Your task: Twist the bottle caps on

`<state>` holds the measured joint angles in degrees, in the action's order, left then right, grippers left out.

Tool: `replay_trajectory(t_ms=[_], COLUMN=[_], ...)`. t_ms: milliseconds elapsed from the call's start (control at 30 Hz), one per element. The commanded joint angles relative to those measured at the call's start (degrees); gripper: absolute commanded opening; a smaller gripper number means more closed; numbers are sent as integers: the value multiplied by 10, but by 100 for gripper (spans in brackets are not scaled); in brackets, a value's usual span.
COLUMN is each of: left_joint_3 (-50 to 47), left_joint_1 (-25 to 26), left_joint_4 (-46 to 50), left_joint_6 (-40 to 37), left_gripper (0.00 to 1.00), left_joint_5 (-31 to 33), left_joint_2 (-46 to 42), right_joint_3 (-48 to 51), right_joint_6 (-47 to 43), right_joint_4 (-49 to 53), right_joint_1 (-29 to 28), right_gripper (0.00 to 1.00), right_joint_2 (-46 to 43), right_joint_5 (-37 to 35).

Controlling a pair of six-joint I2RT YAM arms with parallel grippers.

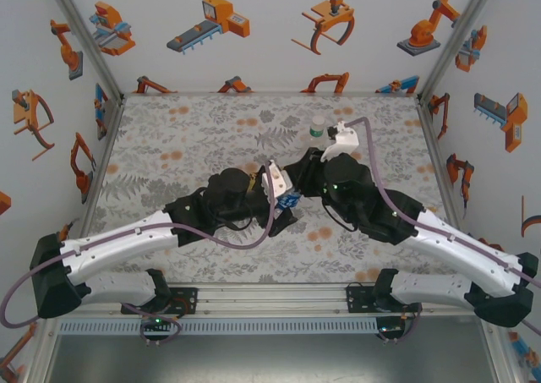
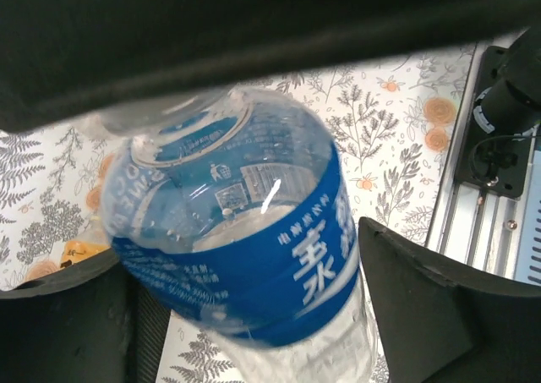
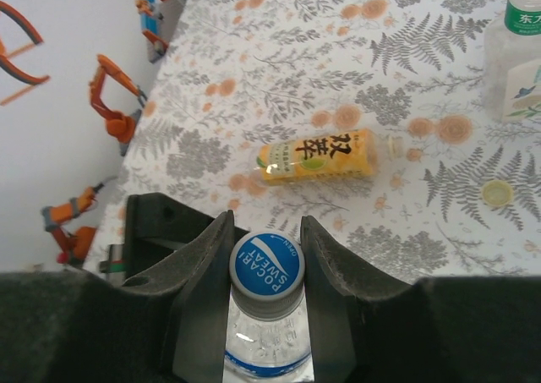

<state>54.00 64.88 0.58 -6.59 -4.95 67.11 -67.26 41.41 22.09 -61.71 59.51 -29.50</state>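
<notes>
The clear bottle with the blue label (image 2: 279, 188) sits between the two arms at the middle of the mat (image 1: 290, 201). My right gripper (image 3: 266, 231) is shut on its blue and grey bottle cap (image 3: 266, 265), one finger on each side. My left gripper (image 2: 241, 265) is open around the bottle's body, the right finger (image 2: 406, 290) just off the label. A yellow-labelled bottle (image 3: 325, 155) lies on its side on the mat beyond. A pale bottle with a green-white label (image 3: 520, 45) stands at the far right (image 1: 318, 128). A loose pale yellow cap (image 3: 497, 194) lies near it.
The floral mat (image 1: 169, 138) covers the table, with white printed walls on three sides. A metal rail (image 1: 270, 297) runs along the near edge between the arm bases. The right arm's cable (image 1: 372, 159) loops over the far right of the mat.
</notes>
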Motion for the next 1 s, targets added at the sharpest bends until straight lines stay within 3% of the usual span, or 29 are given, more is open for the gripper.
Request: replay_trajectory(t_ms=[0, 333, 467, 567, 767, 967], left_joint_3=[18, -5, 0, 9, 1, -7], left_joint_1=[-6, -73, -97, -128, -180, -201], left_joint_4=[-7, 55, 114, 161, 203, 217], left_joint_6=[-1, 76, 119, 146, 184, 173], left_gripper=[78, 87, 90, 89, 85, 85], left_joint_5=[-9, 16, 44, 22, -20, -27], left_joint_2=[-24, -82, -91, -85, -77, -79], right_joint_3=[7, 47, 81, 107, 84, 52], right_joint_6=[-60, -226, -290, -365, -386, -391], right_joint_4=[-28, -170, -284, -399, -495, -583], right_joint_1=[11, 92, 146, 174, 248, 282], right_gripper=[0, 0, 0, 0, 0, 0], right_joint_2=[1, 38, 73, 111, 229, 335], right_joint_5=[-19, 40, 96, 132, 205, 261])
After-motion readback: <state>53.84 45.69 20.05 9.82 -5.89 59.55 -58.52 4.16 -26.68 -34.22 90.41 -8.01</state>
